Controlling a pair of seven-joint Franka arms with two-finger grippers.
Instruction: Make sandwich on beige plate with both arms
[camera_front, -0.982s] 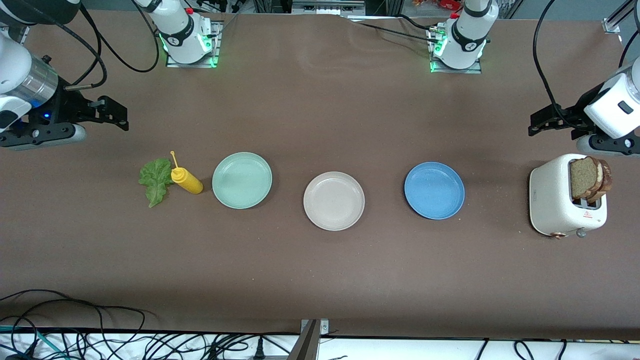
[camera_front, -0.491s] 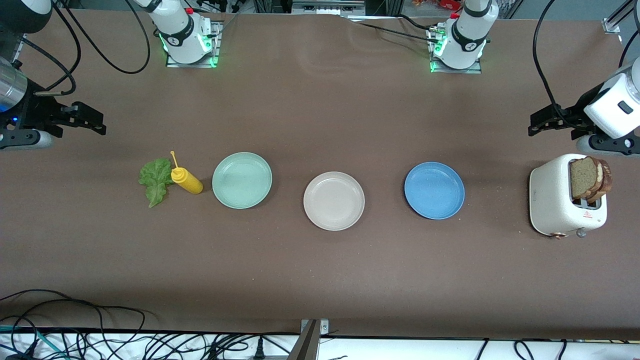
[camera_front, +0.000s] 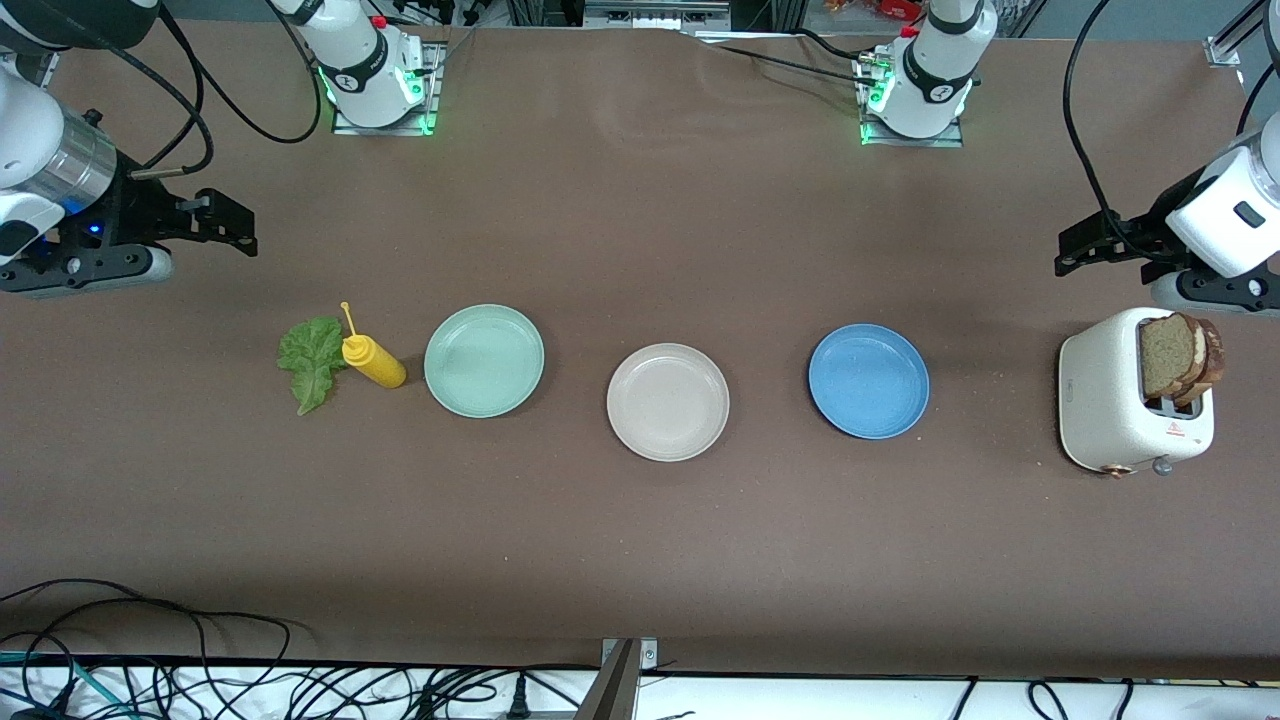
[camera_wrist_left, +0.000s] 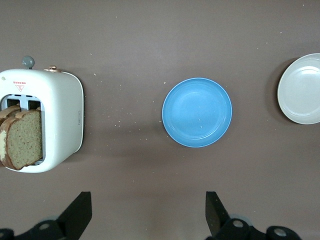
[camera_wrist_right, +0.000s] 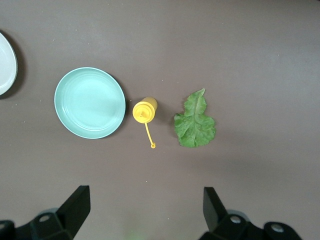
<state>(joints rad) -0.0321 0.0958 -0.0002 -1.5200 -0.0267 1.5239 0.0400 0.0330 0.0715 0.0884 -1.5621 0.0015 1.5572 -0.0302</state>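
The beige plate lies bare at mid-table, between a mint-green plate and a blue plate. Two brown bread slices stand upright in a white toaster at the left arm's end. A green lettuce leaf lies flat at the right arm's end. My left gripper hangs open and holds nothing over bare table beside the toaster; its wrist view shows the bread slices and the blue plate. My right gripper hangs open with nothing in it over bare table beside the lettuce leaf.
A yellow squeeze bottle with its cap hanging off stands between the lettuce and the mint-green plate. Cables lie along the table edge nearest the front camera. Brown tabletop stretches wide on every side of the three plates.
The right gripper swung out toward its end of the table half a second ago and has come back to where it was. The left gripper has hardly moved. Both stayed open.
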